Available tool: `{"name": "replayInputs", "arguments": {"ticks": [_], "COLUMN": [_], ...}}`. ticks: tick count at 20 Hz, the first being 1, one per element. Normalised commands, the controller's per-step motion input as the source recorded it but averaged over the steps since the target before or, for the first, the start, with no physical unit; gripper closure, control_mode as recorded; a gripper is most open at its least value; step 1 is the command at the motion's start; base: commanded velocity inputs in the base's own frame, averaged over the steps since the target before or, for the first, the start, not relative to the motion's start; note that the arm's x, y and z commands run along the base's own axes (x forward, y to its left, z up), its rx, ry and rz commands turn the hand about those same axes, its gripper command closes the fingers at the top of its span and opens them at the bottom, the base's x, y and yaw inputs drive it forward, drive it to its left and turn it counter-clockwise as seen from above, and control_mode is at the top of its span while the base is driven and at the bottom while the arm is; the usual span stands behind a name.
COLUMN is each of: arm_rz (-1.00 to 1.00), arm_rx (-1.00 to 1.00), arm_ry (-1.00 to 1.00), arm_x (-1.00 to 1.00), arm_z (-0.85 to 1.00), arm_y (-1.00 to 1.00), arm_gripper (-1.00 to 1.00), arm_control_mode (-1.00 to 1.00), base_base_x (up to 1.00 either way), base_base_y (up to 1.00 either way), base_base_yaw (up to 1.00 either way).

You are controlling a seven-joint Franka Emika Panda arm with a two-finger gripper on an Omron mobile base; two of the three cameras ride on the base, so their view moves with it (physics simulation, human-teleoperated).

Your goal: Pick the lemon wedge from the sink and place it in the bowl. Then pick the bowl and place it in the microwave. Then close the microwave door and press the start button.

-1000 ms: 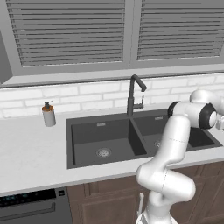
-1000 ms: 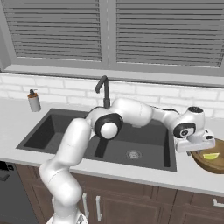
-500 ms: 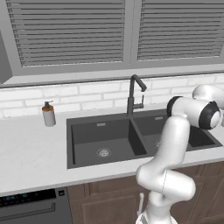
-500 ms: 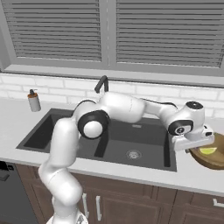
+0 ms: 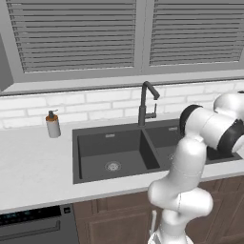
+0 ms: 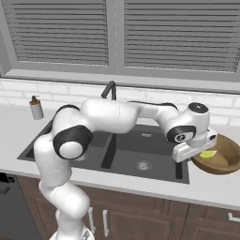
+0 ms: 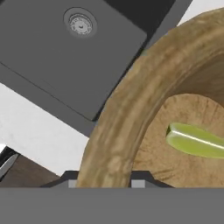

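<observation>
Lemon wedge in the bowl, arm reaching over the pale counter.

At the right edge of the right base view the bowl [image 6: 220,159] is held up by the gripper just beside the dark sink [image 6: 140,150], the lemon wedge [image 6: 208,153] lying inside it. The gripper [image 6: 194,151] holds the bowl's near rim, its jaws closed. Behind, a white brick backsplash [image 5: 95,102], slatted blinds [image 5: 76,33], a faucet [image 5: 145,102] and a soap bottle [image 5: 53,125] at middle left.

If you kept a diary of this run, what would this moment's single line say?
stage: grasping bowl | lemon wedge: in bowl | bowl: in gripper, lifted off counter | gripper: closed on bowl's rim
</observation>
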Motion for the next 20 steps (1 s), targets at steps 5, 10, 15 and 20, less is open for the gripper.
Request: {"name": "replayInputs", "arguments": {"ticks": [5,10,15,20], "arm_rz": [0.28,0.27,0.23,0.27], "arm_rx": [0.00,0.00,0.00,0.00], "arm_ry": [0.00,-0.01,-0.14,-0.02], "arm_x": [-0.24,-0.21,-0.30,-0.19], "arm_z": [0.47,0.45,0.63,0.60], "arm_y": [0.87,0.94,0.74,0.82], "arm_gripper": [1.00,1.00,1.00,1.00], "arm_control_mode": [-1.00,-1.00,-1.00,-1.00], "base_base_x": [0.00,0.00,0.00,0.00], "base_base_y": [0.00,0.00,0.00,0.00], "base_base_yaw": [0.00,0.00,0.00,0.00]}}
